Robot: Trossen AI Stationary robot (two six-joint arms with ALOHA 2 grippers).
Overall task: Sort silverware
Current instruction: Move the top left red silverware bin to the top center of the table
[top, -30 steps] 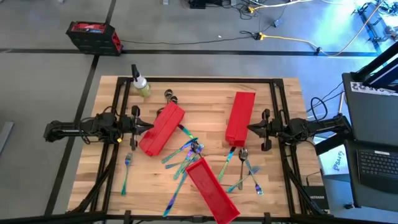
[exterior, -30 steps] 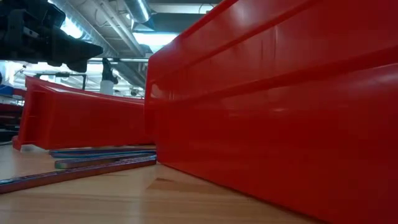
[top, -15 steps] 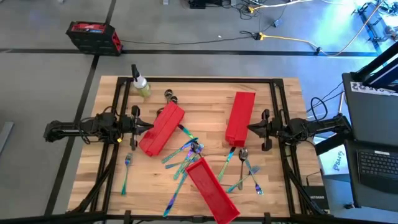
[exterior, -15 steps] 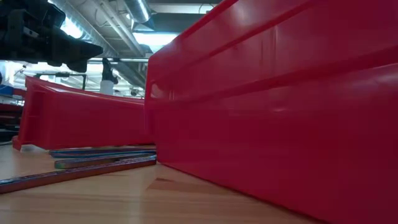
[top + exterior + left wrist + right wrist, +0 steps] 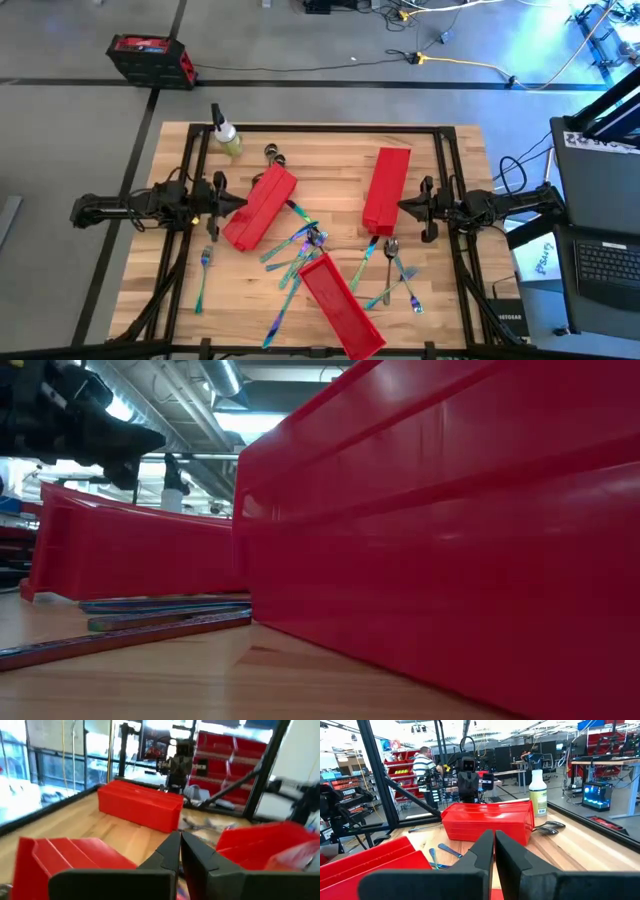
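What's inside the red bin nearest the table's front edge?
In the high view the front red bin looks empty, though its inside is hard to make out. Silverware lies loose on the table around it.

floor point(image 5: 300, 45): grey concrete, cables at 1 o'clock | red case point(image 5: 150, 58) at 10 o'clock | laptop point(image 5: 605, 270) at 3 o'clock | shelving point(image 5: 395, 775) behind, a person point(image 5: 426, 767) seen

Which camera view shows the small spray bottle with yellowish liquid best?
The right wrist view shows the spray bottle best: it stands upright, large and unblocked, beyond a red bin. The high view shows it small, at the table's far-left corner. The low view shows only its dark top and part of the white below it. The left wrist view does not show it.
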